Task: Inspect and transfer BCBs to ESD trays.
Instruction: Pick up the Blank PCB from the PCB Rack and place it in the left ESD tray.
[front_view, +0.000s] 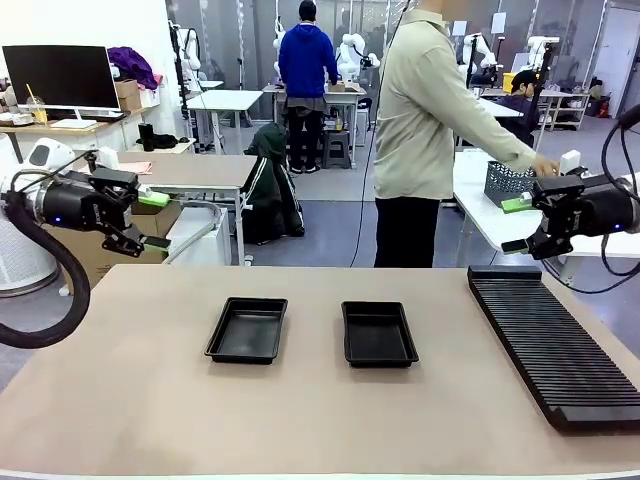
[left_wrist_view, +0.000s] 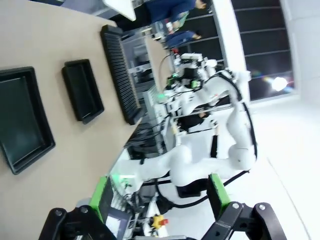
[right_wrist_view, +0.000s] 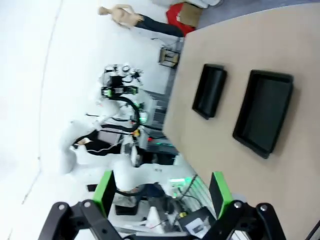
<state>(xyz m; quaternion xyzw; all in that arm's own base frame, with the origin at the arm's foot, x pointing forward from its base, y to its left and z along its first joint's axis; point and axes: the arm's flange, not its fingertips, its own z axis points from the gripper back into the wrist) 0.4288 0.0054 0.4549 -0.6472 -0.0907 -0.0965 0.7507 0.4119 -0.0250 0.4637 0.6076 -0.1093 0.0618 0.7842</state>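
Well, both of your grippers hang up in the air with nothing in them. Your left gripper is up over the table's left side, and its jaws are wide apart. Your right gripper is up at the right side, near the far end of the long black rack, and its jaws are wide apart too.

The two ESD trays lie side by side in the middle of the table, a little apart. Both are bare inside. Where the BCBs are, you cannot tell from here. Nothing sticks up out of the rack's slots. The person at the far side is turned to another table, with a hand by a dark mesh basket.

When a board comes to you, think of it as thin, flat and light. It is likely stiff, but it could bend or crack if you squeeze hard. Pinch it near one edge, not on the middle of its face, and close gently. A thin board can slip or swing in the pads, so keep it level and go slowly. The trays have raised rims, so line the board up straight and lower it in flat.
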